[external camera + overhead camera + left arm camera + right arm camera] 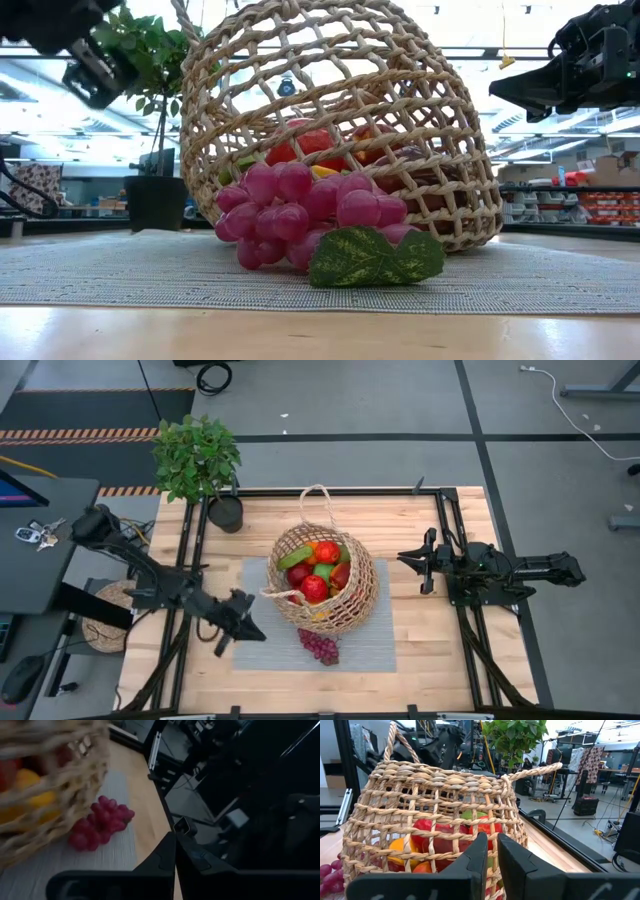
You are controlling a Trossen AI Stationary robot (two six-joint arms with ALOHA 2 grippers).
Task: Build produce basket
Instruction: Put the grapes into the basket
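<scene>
Lying nearest on the grey mat (380,650), a bunch of purple grapes (319,646) with a cloth leaf rests against the near side of the basket (355,605), outside it. The grapes look like a soft, knobbly cluster, light and likely to flop, so a pinch across the middle of the bunch or at its stem end would probably hold best. The basket sits mid-mat, already holding red apples (315,587), a cucumber (295,557) and orange and yellow pieces; its open weave looks stiff but light, easy to nudge or tip, and its thin looped handle (318,500) arches toward the far side. The left gripper (243,622) hangs just left of the basket with fingers closed on nothing. The right gripper (412,559) hovers to the basket's right, slightly open and empty. At the far left corner stands a potted plant (197,457).
</scene>
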